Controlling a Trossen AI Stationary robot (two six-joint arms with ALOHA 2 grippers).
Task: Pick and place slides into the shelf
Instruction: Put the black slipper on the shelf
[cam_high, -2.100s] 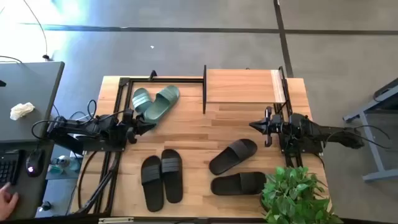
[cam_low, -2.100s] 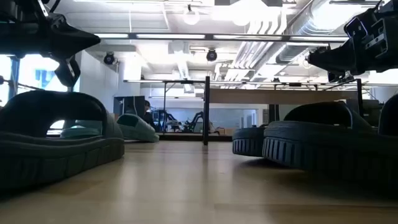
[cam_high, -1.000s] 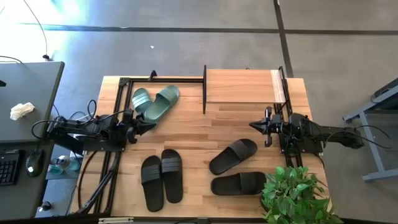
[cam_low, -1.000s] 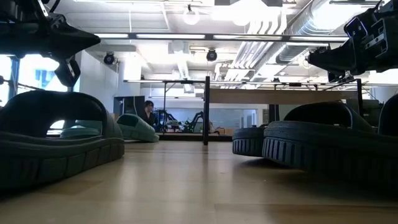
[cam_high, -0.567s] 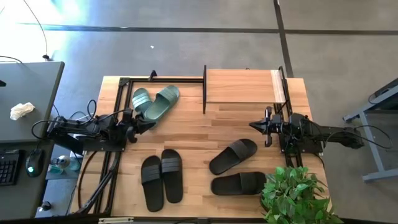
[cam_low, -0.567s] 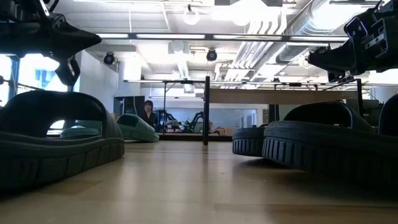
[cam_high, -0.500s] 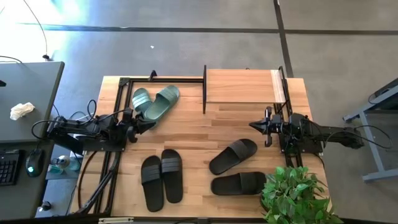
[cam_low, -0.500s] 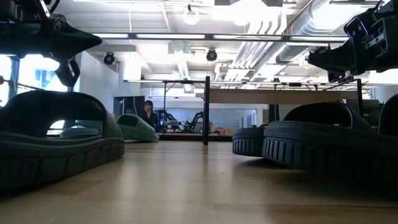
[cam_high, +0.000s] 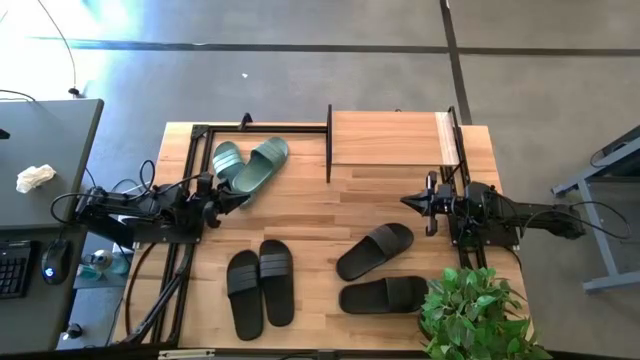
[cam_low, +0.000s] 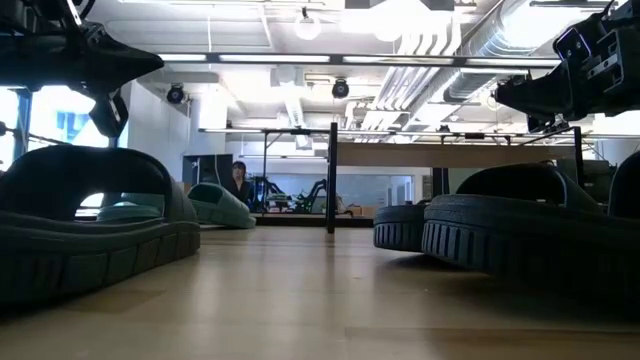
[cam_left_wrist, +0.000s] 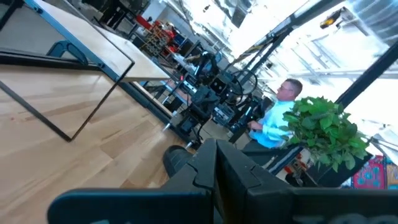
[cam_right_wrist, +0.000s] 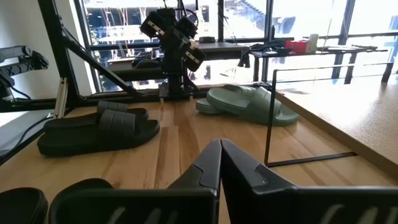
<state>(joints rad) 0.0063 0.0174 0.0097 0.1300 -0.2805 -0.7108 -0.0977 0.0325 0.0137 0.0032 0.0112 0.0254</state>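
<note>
The shelf, a wooden board on thin black rods, stands at the table's far edge, right of centre. The sage-green slides lie overlapping at the far left, inside an open black frame. One black pair lies side by side near the front left. The other black pair lies at the front right. My left gripper hovers shut just in front of the green slides. My right gripper hovers shut at the right, pointing toward the table's middle.
A potted green plant stands at the table's near right corner, next to the right black pair. A dark desk with a mouse and a keyboard stands left of the table. Bare wood lies between the two grippers. A person sits in the room beyond.
</note>
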